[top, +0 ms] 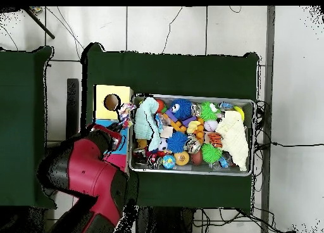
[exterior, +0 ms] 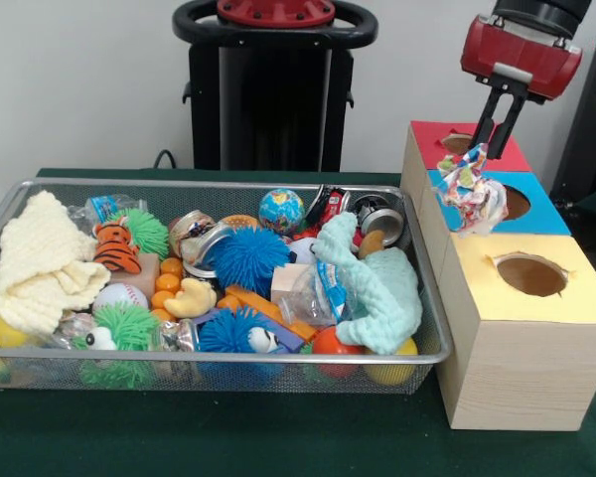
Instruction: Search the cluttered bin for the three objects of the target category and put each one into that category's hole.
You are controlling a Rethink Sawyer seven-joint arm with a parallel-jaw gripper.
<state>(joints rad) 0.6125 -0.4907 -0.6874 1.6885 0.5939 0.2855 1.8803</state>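
Claw [exterior: 489, 147] is seen closed on the printed cloth [exterior: 471, 191], held beside the blue hole [exterior: 515, 203], and should be centred above the hole before the cloth is released

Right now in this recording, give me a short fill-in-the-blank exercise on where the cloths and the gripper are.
1. The gripper holds the small white cloth with many-coloured print above the box with the ____ top.
2. The mint-green knitted cloth lies at the end of the silver wire-mesh bin ____ to the boxes.
3. The pale-yellow knitted cloth lies at the ____ end.

Missing words: blue; nearest; opposite
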